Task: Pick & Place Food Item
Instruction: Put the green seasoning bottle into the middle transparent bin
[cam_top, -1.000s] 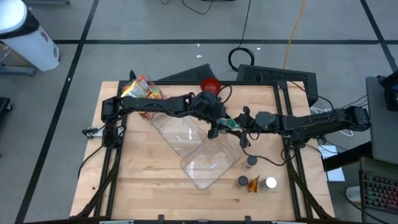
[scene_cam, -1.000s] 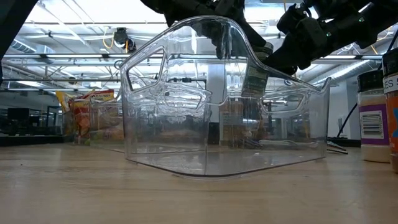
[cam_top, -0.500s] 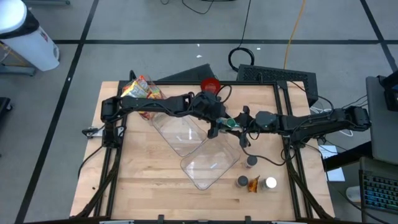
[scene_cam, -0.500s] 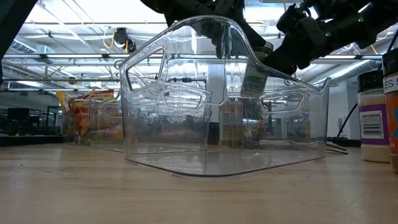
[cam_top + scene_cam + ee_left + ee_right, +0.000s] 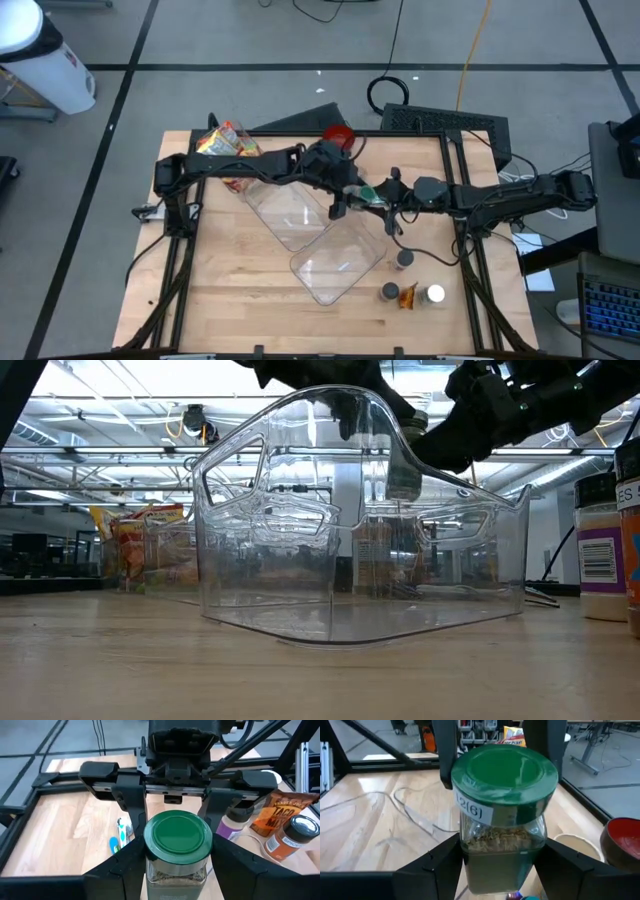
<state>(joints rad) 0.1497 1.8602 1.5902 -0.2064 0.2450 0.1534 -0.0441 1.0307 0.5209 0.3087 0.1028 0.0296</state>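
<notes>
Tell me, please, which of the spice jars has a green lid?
The green-lidded jar held up between both pincers, above the clear bin. The other jars stand on the table by the taco packet, with dark or pale lids.

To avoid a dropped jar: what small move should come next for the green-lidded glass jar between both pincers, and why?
Probably the right pincer should back straight away. The left pincer clamps the green-lidded glass jar in the air, the right pincer meets it at the same jar, and the clear plastic bin waits nearby.
</notes>
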